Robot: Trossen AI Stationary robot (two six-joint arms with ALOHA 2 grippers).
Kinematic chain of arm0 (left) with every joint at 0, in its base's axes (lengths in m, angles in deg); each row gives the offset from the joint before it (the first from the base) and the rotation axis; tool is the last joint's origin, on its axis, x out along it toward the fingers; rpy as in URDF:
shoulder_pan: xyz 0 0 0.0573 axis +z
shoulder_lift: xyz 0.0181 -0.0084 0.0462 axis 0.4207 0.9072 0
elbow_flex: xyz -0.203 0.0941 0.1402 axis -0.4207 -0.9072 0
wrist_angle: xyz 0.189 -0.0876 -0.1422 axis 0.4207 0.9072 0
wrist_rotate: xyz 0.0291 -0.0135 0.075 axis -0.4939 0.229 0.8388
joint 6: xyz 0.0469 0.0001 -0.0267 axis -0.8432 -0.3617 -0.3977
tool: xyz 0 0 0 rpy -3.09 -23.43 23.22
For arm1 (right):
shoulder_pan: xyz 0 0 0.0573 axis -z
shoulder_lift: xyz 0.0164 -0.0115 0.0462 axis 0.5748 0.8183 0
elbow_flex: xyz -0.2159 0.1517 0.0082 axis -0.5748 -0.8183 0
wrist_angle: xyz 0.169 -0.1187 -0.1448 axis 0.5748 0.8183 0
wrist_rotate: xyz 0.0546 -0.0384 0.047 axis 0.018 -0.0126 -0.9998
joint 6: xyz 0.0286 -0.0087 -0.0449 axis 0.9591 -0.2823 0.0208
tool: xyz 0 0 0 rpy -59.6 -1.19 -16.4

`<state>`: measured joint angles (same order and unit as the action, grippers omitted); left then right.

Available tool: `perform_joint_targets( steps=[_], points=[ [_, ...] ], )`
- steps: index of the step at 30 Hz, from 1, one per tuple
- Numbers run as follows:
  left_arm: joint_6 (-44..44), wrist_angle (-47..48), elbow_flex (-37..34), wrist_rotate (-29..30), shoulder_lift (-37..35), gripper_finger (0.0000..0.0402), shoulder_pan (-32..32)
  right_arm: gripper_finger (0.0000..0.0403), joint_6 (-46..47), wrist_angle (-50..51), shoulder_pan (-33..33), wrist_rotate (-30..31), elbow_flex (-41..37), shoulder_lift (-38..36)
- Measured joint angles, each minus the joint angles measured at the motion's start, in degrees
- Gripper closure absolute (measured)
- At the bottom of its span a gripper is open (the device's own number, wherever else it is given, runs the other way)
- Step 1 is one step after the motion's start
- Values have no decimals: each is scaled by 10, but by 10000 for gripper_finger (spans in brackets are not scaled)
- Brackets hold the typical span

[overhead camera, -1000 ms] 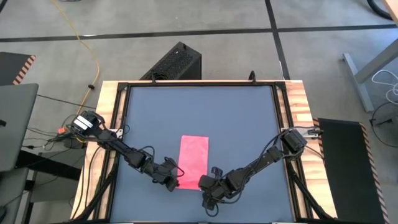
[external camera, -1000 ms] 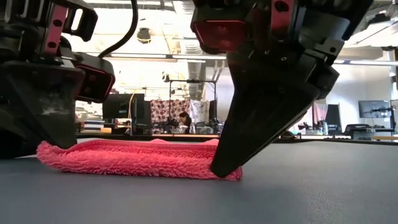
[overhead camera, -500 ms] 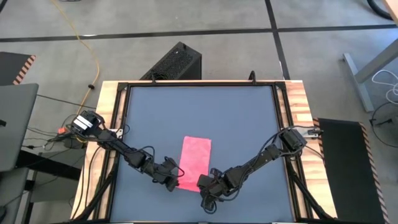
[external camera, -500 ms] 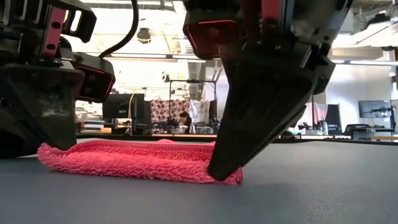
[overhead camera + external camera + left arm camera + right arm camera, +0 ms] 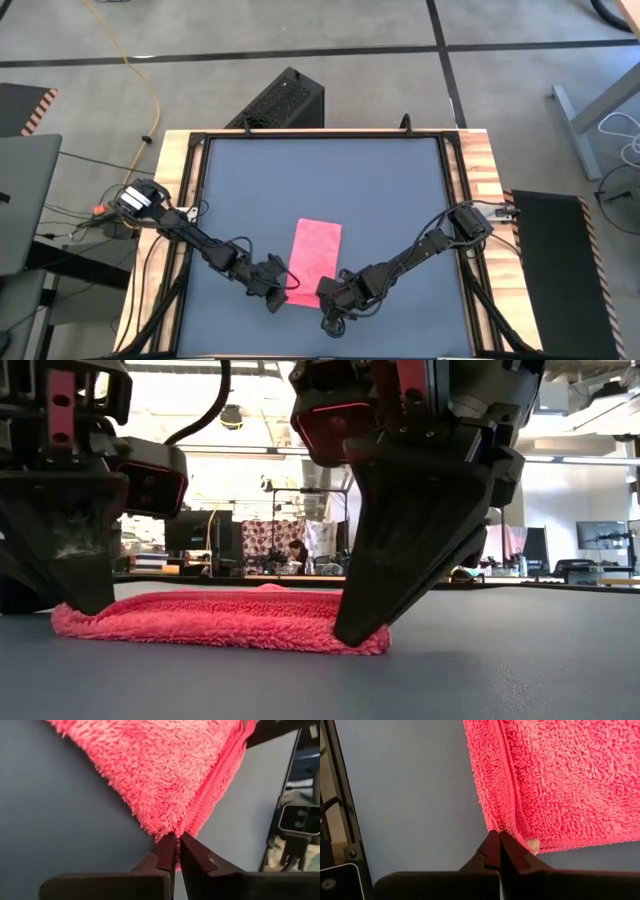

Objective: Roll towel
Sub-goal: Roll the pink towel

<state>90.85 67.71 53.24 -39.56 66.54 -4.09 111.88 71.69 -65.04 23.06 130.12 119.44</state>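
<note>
High view: pink towel [image 5: 316,250] lies at counter's [image 5: 320,180] six o'clock; left gripper [image 5: 283,294] and right gripper [image 5: 327,291] fingers clenched on its near corners.

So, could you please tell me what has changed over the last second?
The towel has skewed only slightly. The left pincer and right pincer remain shut on its near corners, low on the grey mat.

L gripper [image 5: 287,293] & R gripper [image 5: 322,292] both low at table's 6 o'clock edge, fingers pinched shut, arms reaching inward.
</note>
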Motion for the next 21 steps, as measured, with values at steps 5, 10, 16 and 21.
perform_joint_targets(
  steps=[5,10,16,21],
  points=[
    [-36,13,14,9,1,343,1,391,0,0,0,-1,0,-1],
    [-36,13,17,8,0,295,1,391,0,-1,0,-1,0,-1],
    [-36,19,18,7,-1,277,1,391,0,-2,0,-1,0,-1],
    [-50,24,17,6,-8,276,-1,391,0,-1,0,-1,0,-1]
  ],
)
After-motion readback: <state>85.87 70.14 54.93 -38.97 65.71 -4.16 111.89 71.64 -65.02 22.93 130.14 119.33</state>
